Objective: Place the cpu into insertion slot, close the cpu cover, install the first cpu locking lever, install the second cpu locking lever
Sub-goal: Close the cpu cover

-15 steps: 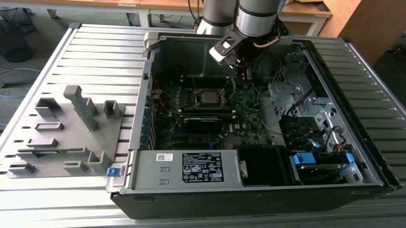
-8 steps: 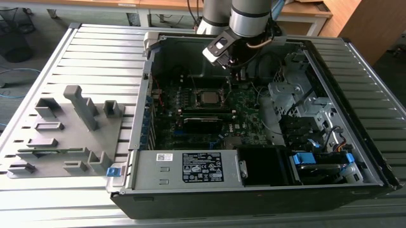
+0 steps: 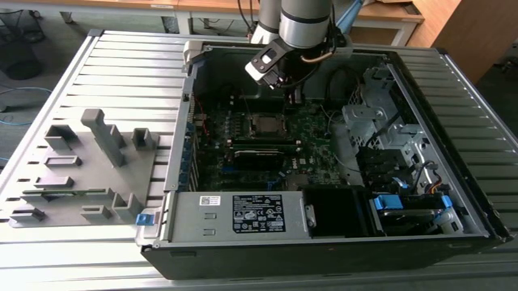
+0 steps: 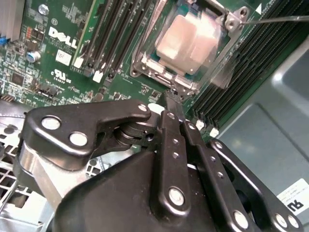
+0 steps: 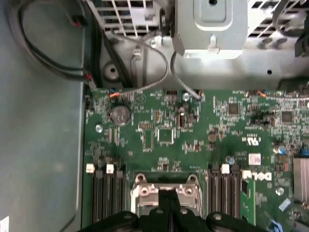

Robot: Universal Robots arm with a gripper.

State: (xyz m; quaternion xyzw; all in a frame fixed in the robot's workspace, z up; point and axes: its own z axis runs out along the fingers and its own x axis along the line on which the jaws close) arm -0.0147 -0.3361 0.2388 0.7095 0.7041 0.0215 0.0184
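Observation:
The cpu [image 4: 190, 38] lies with its dull silver top up in the insertion slot [image 3: 265, 124] on the green motherboard [image 5: 164, 135]. The cpu cover [image 4: 145, 57], a silver frame, lies around it with the chip showing through its window. A thin locking lever [image 4: 275, 19] runs out from one socket corner. My gripper [image 4: 172, 96] is shut, its black fingers pressed together with nothing visible between them, and the tip is at the socket frame's edge. The exterior view has the gripper [image 3: 295, 99] hanging just behind the socket. In the first wrist view the fingers [image 5: 166, 198] overlap the socket frame [image 5: 142, 191].
The motherboard sits inside an open computer case [image 3: 453, 200]. Long black memory slots [image 4: 113, 34] flank the socket. A power supply [image 3: 235, 213] fills the front, drive cages [image 3: 376, 115] and cables stand on the exterior view's right. A grey fixture tray [image 3: 81, 163] lies on the exterior view's left.

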